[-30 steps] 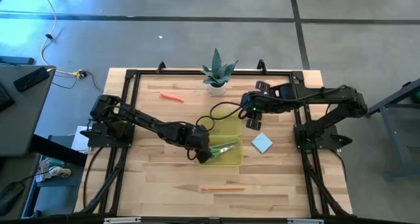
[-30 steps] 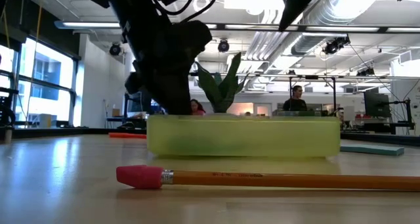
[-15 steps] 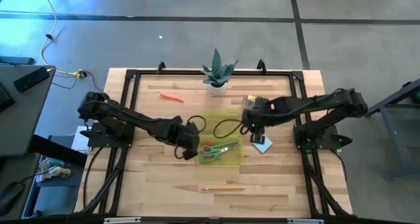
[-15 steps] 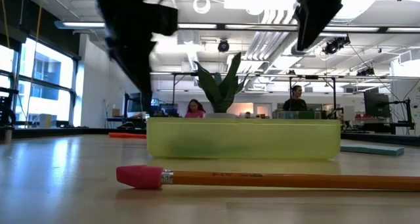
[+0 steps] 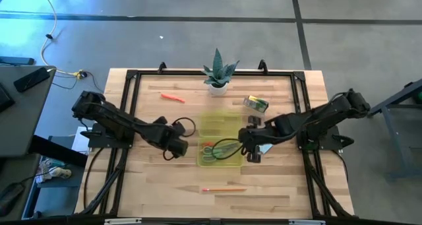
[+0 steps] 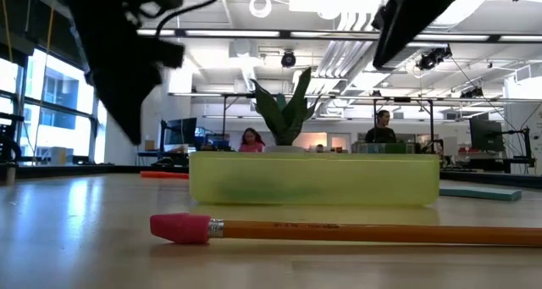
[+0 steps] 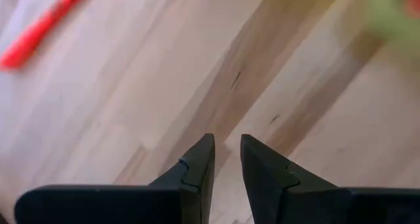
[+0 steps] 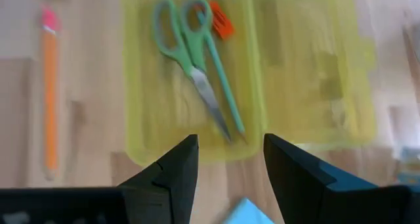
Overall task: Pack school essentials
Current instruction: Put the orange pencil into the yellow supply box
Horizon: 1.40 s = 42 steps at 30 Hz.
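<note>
A see-through yellow tray (image 5: 221, 129) lies mid-table and holds green-handled scissors (image 8: 187, 50), a thin green pen (image 8: 223, 86) and a tiny red piece (image 8: 221, 25). My left gripper (image 7: 226, 145) hovers over bare wood to the left of the tray, fingers a narrow gap apart. My right gripper (image 8: 226, 152) is open above the tray's right near corner. A blue note pad (image 5: 266, 148) lies partly under the right arm. The crayon box (image 5: 256, 104) lies right of the tray's far end, an orange pen (image 5: 173, 97) far left, and a pencil (image 5: 224, 189) near the front edge.
A spiky green plant in a white pot (image 5: 217, 76) stands at the far edge, behind the tray. Black frame rails (image 5: 128, 93) run along the table's sides. In the low view the pencil (image 6: 322, 230) lies in front of the tray (image 6: 313, 180), with people in the room behind.
My left gripper has drawn back from the tray toward the table's left edge; the scissors stay in the tray. My right gripper has swept from the tray's far right side toward the near edge, passing over the note pad, and the crayon box has come into view.
</note>
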Each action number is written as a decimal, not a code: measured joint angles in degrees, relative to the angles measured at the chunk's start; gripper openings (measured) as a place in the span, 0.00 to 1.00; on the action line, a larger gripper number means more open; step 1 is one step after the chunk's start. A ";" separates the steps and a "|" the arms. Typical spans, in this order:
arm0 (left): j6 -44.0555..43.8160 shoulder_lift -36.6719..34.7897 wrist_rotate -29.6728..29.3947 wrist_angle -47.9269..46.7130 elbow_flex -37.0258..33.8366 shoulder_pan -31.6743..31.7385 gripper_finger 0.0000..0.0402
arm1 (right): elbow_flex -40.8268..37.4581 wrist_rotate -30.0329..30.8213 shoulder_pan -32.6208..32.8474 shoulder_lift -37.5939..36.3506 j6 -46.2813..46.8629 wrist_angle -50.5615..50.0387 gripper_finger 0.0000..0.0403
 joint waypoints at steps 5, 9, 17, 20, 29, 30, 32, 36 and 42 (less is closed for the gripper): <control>-6.26 -0.17 1.34 0.56 -5.21 -1.46 0.16 | 0.00 -0.64 1.38 0.00 -1.31 6.07 0.41; -8.55 -0.17 2.03 0.54 -7.53 -2.58 0.16 | 0.00 -2.81 1.75 0.32 -1.46 10.04 0.41; -6.85 -0.13 2.21 0.57 -9.15 -2.03 0.16 | 0.68 -4.37 3.14 1.84 0.92 18.69 0.41; -4.49 -0.15 2.17 0.79 -9.03 -1.21 0.16 | 3.14 -4.35 3.90 3.60 -0.06 18.75 0.41; 7.06 -4.76 1.68 0.62 -9.02 4.10 0.16 | 16.65 -5.06 4.61 13.50 -7.97 10.77 0.41; 8.67 -5.51 1.66 0.82 -9.01 5.08 0.16 | 17.74 -5.04 4.50 14.44 -8.09 10.11 0.41; 11.71 -7.39 1.66 0.89 -9.03 7.19 0.16 | 19.70 -5.05 4.14 16.38 -8.11 8.69 0.41; 17.82 -10.68 1.98 3.03 -9.01 11.70 0.16 | 23.63 -5.48 4.01 20.03 -8.11 6.03 0.41; 29.01 -14.03 12.68 11.23 -8.98 19.23 0.16 | 27.83 -7.19 4.12 24.40 -7.86 5.61 0.41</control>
